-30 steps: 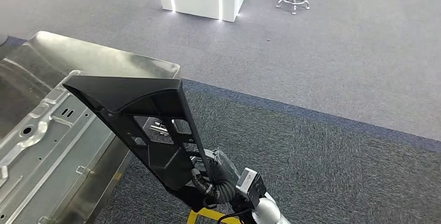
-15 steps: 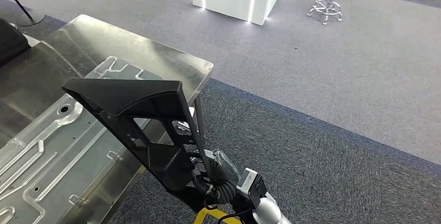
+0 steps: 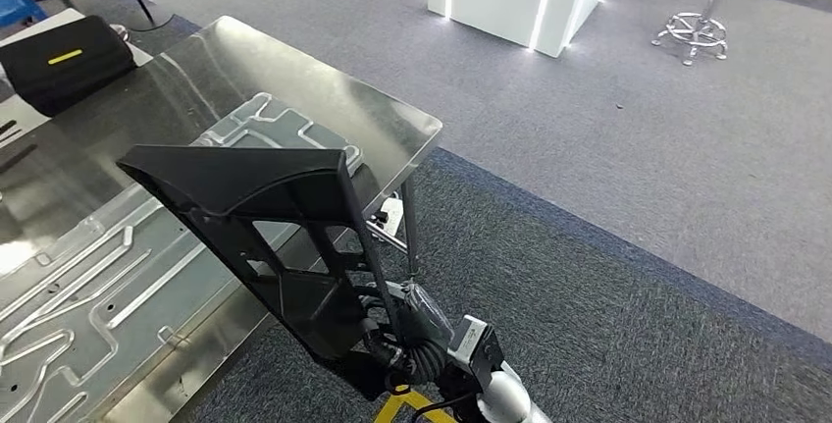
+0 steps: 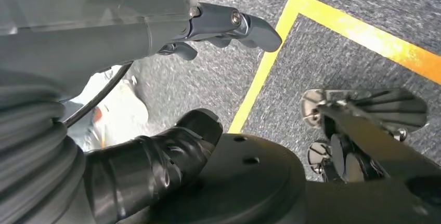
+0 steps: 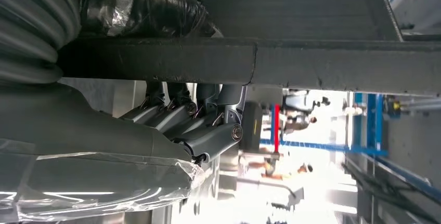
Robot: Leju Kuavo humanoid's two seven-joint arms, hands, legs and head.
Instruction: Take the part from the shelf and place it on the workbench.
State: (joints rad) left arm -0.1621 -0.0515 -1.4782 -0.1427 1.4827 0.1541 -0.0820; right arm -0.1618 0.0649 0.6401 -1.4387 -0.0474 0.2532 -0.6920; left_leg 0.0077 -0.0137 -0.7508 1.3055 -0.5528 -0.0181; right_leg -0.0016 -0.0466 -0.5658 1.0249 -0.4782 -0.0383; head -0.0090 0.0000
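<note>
While the steel tabletop (image 3: 294, 79) gleams with its pressed panel (image 3: 118, 256) lying flat, the black part (image 3: 265, 237) is held tilted above the near edge, clear of the surface. The right hand (image 3: 407, 330) grips its lower end, fingers (image 5: 177, 115) wrapped on a rail. The left hand (image 4: 156, 78) hangs over the carpet, fingers loosely apart, holding nothing.

Workbench (image 3: 294, 99) cut off at left

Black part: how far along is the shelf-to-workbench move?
Done: the black part is off the shelf. In hand: the right robot hand grips its lower end, raised above the metal workbench edge. Left robot hand holds nothing. Left: set the part down and release.
</note>
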